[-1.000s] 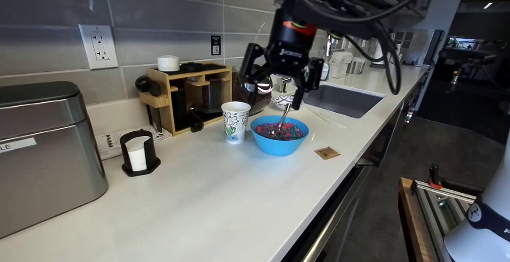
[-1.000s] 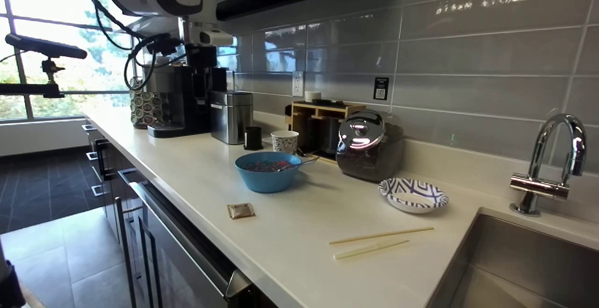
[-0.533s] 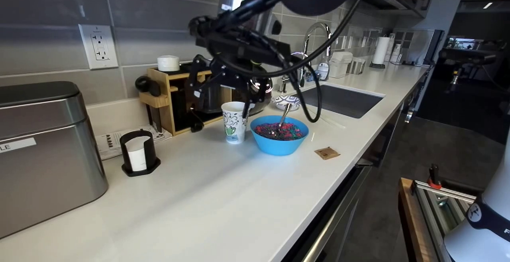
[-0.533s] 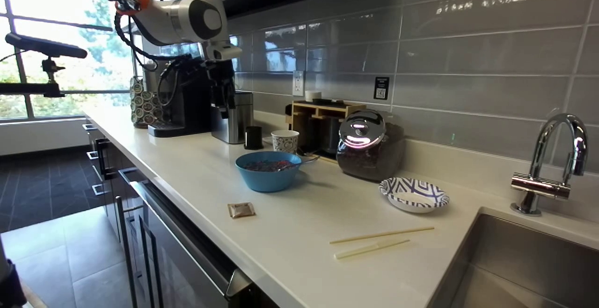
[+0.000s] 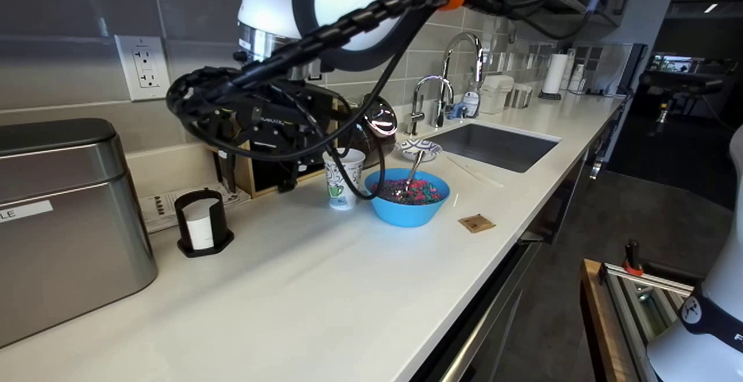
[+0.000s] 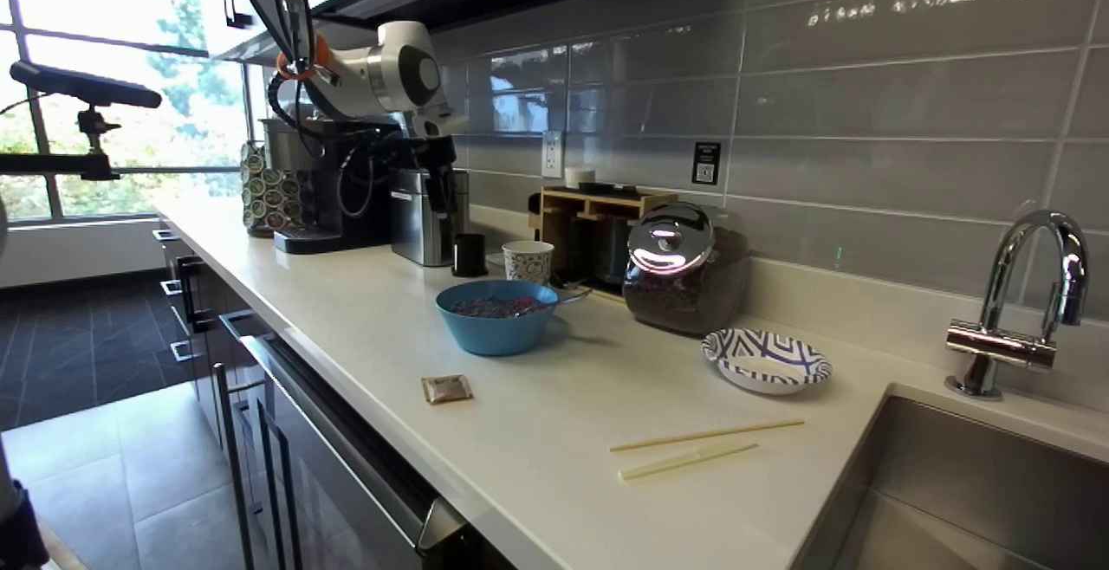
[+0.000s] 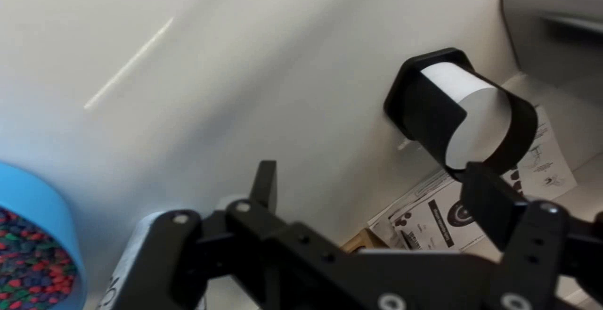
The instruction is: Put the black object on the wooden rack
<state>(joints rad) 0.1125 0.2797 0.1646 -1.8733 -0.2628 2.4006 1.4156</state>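
Note:
The black object [image 5: 219,222], a small black cylinder with a white patch inside, stands upright on the counter in both exterior views [image 6: 469,255]. In the wrist view it shows at the upper right [image 7: 428,107]. My gripper [image 5: 261,152] is open and empty, with its fingers wide apart in the wrist view [image 7: 371,173]. It hangs above the counter in front of the wooden rack, apart from the black object. The wooden rack [image 6: 563,223] stands against the wall. My arm hides most of it in an exterior view [image 5: 246,182], and only a corner shows in the wrist view [image 7: 362,240].
A white patterned cup [image 5: 342,187] and a blue bowl [image 5: 406,213] with a spoon stand beside the rack. A steel bin [image 5: 75,237] stands beyond the black object. A dark jar [image 6: 684,284], a patterned bowl [image 6: 767,362], a sachet [image 6: 447,389] and sticks [image 6: 706,436] are along the counter.
My gripper has come down and moved from above the blue bowl, past the cup, to in front of the rack and nearer the black object. The objects on the counter have not moved.

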